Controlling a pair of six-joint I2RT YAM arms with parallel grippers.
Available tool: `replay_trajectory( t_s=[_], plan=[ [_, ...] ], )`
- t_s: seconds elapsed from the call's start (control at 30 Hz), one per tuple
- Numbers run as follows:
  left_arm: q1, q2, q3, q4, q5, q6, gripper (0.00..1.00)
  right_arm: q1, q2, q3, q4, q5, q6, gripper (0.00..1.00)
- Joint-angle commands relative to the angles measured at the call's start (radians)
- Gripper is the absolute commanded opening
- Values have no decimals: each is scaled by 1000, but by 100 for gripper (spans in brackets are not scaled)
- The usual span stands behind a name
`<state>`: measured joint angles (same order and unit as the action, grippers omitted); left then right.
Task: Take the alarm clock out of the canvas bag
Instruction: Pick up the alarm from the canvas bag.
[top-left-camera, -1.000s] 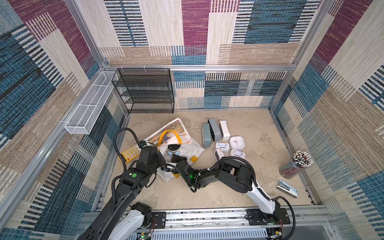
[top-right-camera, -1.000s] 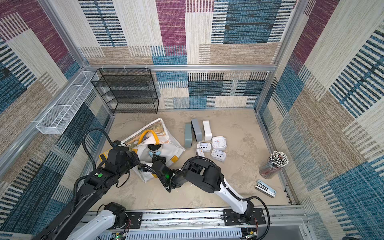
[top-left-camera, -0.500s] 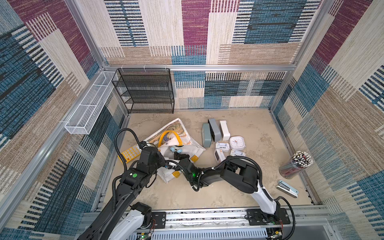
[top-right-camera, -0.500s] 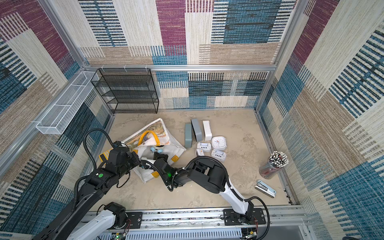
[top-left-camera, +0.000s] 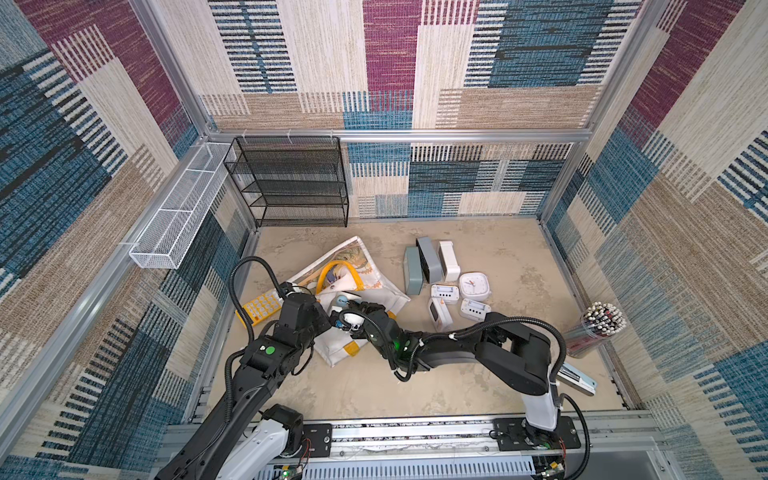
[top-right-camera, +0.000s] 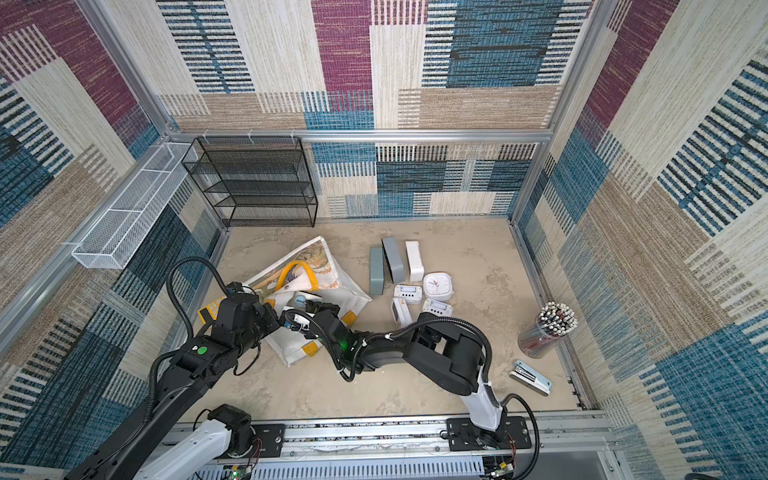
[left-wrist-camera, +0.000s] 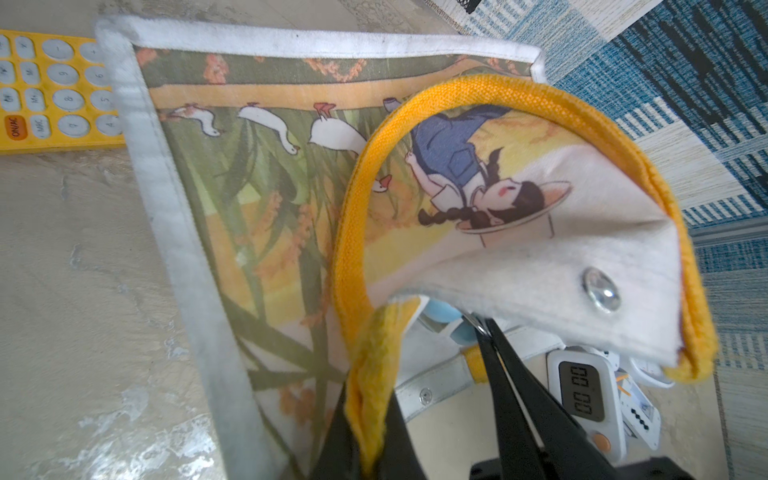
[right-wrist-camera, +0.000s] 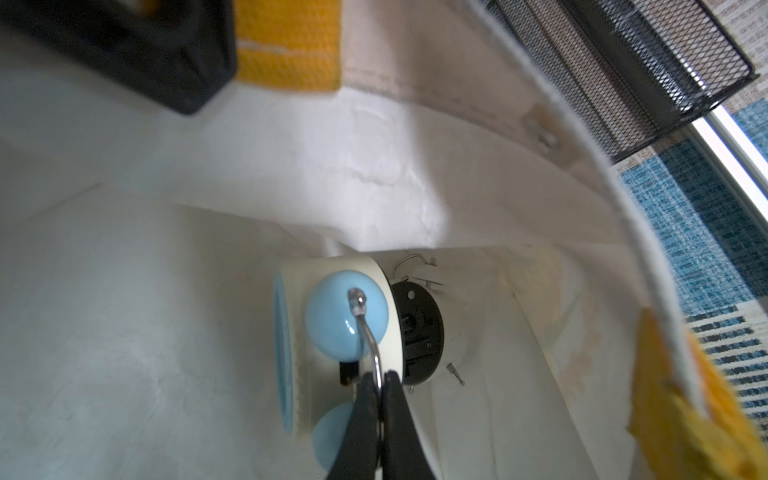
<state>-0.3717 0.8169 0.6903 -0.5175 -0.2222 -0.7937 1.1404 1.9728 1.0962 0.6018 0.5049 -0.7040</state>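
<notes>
My right gripper (right-wrist-camera: 380, 384) is inside the canvas bag (right-wrist-camera: 166, 270), clamped tight on the thin wire handle (right-wrist-camera: 371, 332) that arches over the alarm clock (right-wrist-camera: 345, 320). The clock lies on its side just ahead of my fingertips, down in the bag's white lining, with its two blue bells (right-wrist-camera: 332, 432) closest to me. My left gripper (left-wrist-camera: 369, 403) is closed on a yellow strap (left-wrist-camera: 374, 353), holding that side of the bag's mouth up, so the rim curves open around my right gripper. I judge the grasp made and the pull-out already begun. The move now calls for drawing my right gripper straight back the way it points in, out through the mouth, while my left holds the strap firm so the fabric does not come along. The wire is thin and the clock hangs off it, so it may swing or twist in my grip. A slow, steady draw suits it, minding that the bells do not catch the rim or the strap.
</notes>
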Motion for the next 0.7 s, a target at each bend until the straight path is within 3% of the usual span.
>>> replay_trajectory(
  t_s=[0.0,0.67],
  plan=[
    [1,2,2,-9,-23,-20,0,1,-56,-22,-14,-32,100,0],
    [1,10,11,-15,-31,-15,0,0,-410,-258,-244,-56,366,0]
  ],
)
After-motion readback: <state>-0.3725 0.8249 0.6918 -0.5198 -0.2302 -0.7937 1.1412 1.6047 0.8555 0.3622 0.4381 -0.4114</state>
